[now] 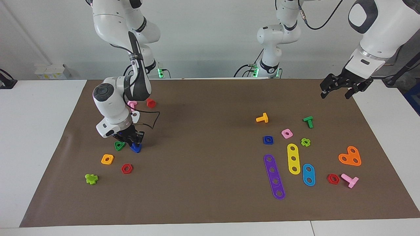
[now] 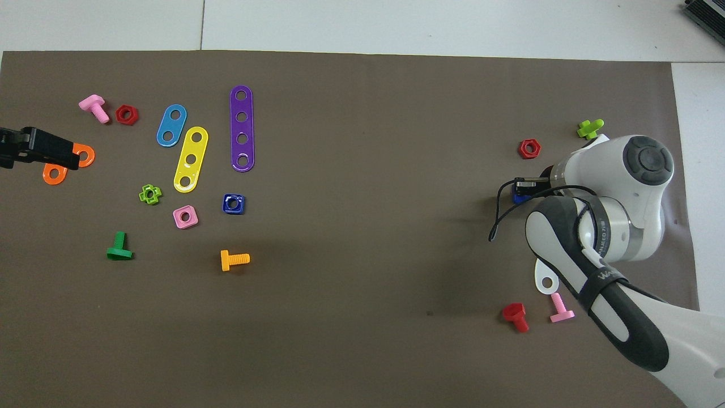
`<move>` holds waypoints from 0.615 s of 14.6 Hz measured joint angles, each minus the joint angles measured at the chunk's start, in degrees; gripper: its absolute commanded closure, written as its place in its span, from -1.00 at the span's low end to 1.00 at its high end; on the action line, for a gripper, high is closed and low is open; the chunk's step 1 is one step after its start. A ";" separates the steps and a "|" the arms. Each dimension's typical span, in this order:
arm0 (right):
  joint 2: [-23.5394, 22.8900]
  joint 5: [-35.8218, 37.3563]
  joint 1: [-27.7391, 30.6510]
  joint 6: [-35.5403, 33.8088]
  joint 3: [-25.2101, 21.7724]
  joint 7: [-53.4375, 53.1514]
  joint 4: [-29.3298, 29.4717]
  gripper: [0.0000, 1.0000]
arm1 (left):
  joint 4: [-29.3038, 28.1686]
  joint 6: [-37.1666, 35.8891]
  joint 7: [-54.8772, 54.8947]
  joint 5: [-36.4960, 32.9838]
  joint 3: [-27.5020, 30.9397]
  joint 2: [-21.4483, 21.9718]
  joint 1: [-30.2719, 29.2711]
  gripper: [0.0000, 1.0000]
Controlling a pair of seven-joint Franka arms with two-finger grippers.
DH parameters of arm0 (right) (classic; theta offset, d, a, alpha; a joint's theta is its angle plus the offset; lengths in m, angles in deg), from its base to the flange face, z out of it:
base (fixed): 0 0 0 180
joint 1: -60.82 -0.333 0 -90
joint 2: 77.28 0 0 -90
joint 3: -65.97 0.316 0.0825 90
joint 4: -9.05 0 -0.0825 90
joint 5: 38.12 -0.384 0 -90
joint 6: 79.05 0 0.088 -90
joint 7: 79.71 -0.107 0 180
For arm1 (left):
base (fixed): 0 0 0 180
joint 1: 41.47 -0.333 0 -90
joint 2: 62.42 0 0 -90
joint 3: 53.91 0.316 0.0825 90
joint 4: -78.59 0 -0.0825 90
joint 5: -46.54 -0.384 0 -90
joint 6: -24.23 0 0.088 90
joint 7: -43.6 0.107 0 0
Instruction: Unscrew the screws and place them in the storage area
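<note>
Right gripper (image 1: 131,141): low at the right arm's end of the worktop (image 1: 210,203), fingers opening round the blue screw (image 1: 136,148), which sits at or just off the mat (image 1: 203,108), beside a green triangular nut (image 1: 119,146).
Left gripper (image 1: 339,86): waiting, raised over the mat's edge at the left arm's end, fingers spread, holding nothing.
Blue square nut (image 1: 268,140): loose on the mat among the strips (image 1: 275,176).

Overhead view. Right gripper (image 2: 524,188): mostly hidden under its own wrist; screw (image 2: 517,195) shows as 1 blue sliver. Left gripper (image 2: 39,152): over the orange plate (image 2: 56,170).

Handling, as a judgement: if releasing, open gently and rise straight up, so the screw does not roll into the nuts nearby.
</note>
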 measured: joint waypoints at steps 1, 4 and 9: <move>0.03 0.00 -0.07 0.40 0.03 0.00 0.47 -1.00 | 0.00 0.00 0.01 0.00 -0.02 0.00 0.02 -1.00; 1.39 0.01 -0.22 -3.15 0.04 0.00 5.35 -1.00 | -0.01 -0.05 0.01 0.00 0.05 0.02 0.00 -1.00; 9.19 0.03 2.48 -23.64 -0.41 0.00 16.94 -1.00 | -0.22 -0.07 0.01 0.00 0.06 0.14 -0.01 -1.00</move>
